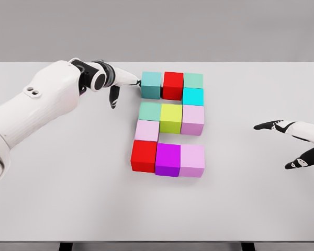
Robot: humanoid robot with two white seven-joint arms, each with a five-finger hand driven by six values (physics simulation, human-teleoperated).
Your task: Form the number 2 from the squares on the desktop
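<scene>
With its fingers extended and holding nothing, left hand (120, 83) touches the teal top-left cube (151, 84) — block cluster just right of it; right hand (293, 144) spread open above the white bench (68, 198).

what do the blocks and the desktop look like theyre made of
Blocks, such as the yellow-green block: flat, even colour, matte faces, no grain, likely painted wood or plastic; the render leaves it open. Desktop: smooth pale grey, slight sheen, probably laminate.
</scene>
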